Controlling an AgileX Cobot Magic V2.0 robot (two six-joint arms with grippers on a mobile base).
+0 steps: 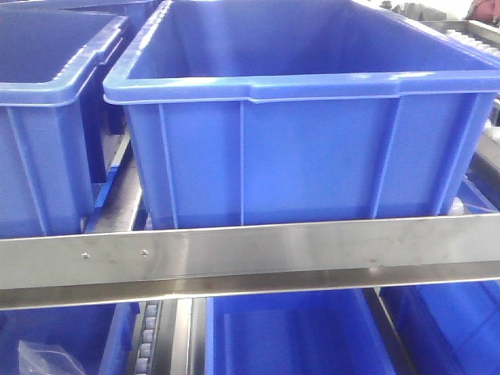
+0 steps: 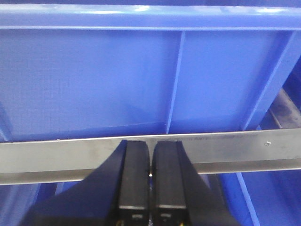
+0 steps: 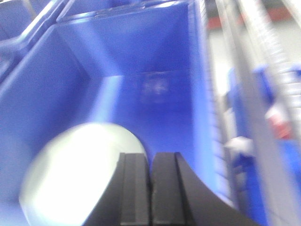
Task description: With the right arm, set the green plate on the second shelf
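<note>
The green plate (image 3: 70, 174) shows only in the right wrist view, as a pale, blurred round disc low on the left inside a blue bin (image 3: 141, 56). My right gripper (image 3: 151, 157) hangs over the bin with its two black fingers pressed together and nothing between them. The plate's right edge runs behind the left finger, and I cannot tell whether they touch. My left gripper (image 2: 151, 146) is shut and empty, pointing at a steel shelf rail (image 2: 56, 155) in front of a blue bin wall (image 2: 94, 80). Neither gripper nor the plate shows in the front view.
In the front view a large blue bin (image 1: 312, 156) and a second one (image 1: 47, 117) stand on a shelf behind a steel rail (image 1: 250, 254). More blue bins (image 1: 289, 336) sit on the level below. Metal rack rails (image 3: 254, 108) run along the right of the right wrist view.
</note>
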